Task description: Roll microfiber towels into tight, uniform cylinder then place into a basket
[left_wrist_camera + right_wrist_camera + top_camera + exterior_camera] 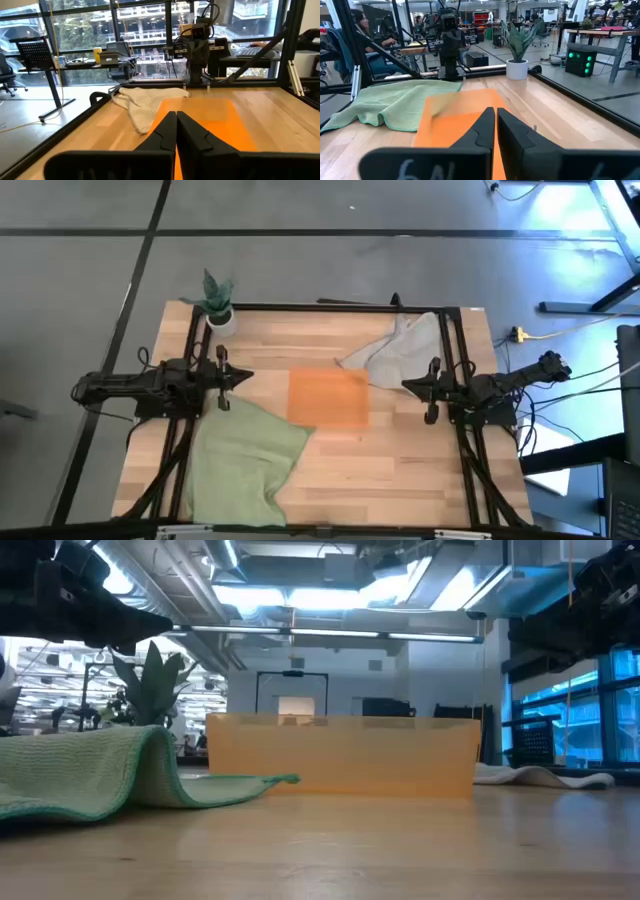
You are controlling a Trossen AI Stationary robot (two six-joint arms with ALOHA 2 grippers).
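Between the two grippers lies the shallow translucent orange rectangular basket (328, 398), midway on the wooden table (400, 470). Left gripper (247, 378) hangs with fingers pressed together beside the rumpled green microfiber towel (245, 458); right gripper (407, 386), likewise closed and empty, hangs near the crumpled grey towel (395, 346).

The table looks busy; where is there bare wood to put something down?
Bare wood on the table lies in front of the orange basket, right of the green towel, and between the plant pot and the grey towel. It is crowded between the two grippers.
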